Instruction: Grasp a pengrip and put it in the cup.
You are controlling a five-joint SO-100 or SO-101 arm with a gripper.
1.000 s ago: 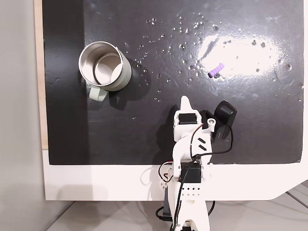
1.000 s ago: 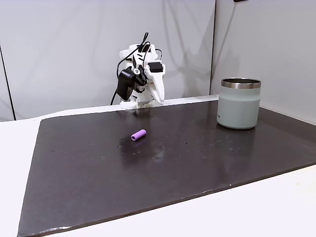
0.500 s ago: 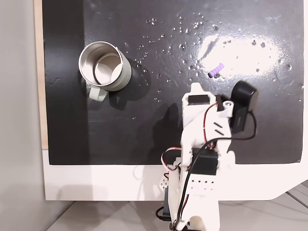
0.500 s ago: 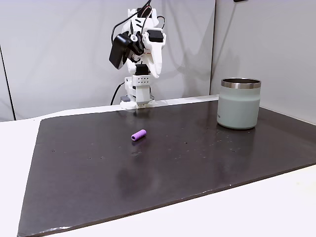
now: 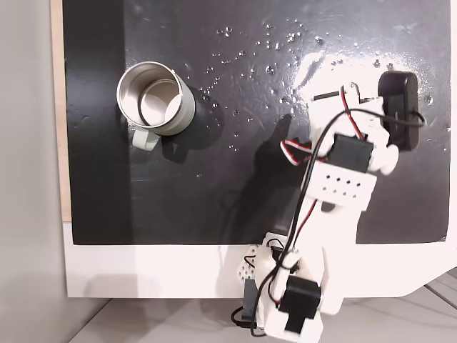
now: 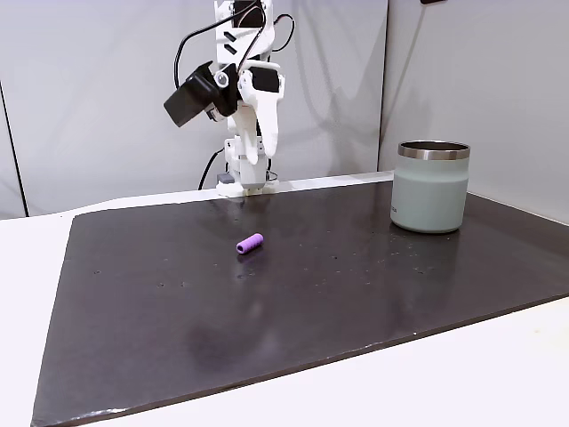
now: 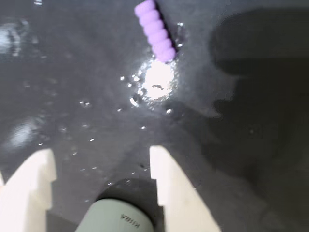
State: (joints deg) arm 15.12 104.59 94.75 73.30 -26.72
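Black mat point(image 6: 356, 294) lying across the white table point(image 6: 27, 267), white arm raised high over it, cup point(image 6: 431, 187) standing upright well apart, gripper point(image 7: 99, 162) hanging with fingers wide and empty, lilac pengrip point(image 7: 155, 30) lying on the mat below.

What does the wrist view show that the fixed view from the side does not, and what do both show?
The wrist view alone shows the ribs of the pengrip up close, a bright glare spot beside it, and the open gripper with nothing between its fingertips. A fixed view from the side alone shows the rim of the cup, the raised arm and the grey wall. Both show the pengrip lying on the dark mat, ungrasped.
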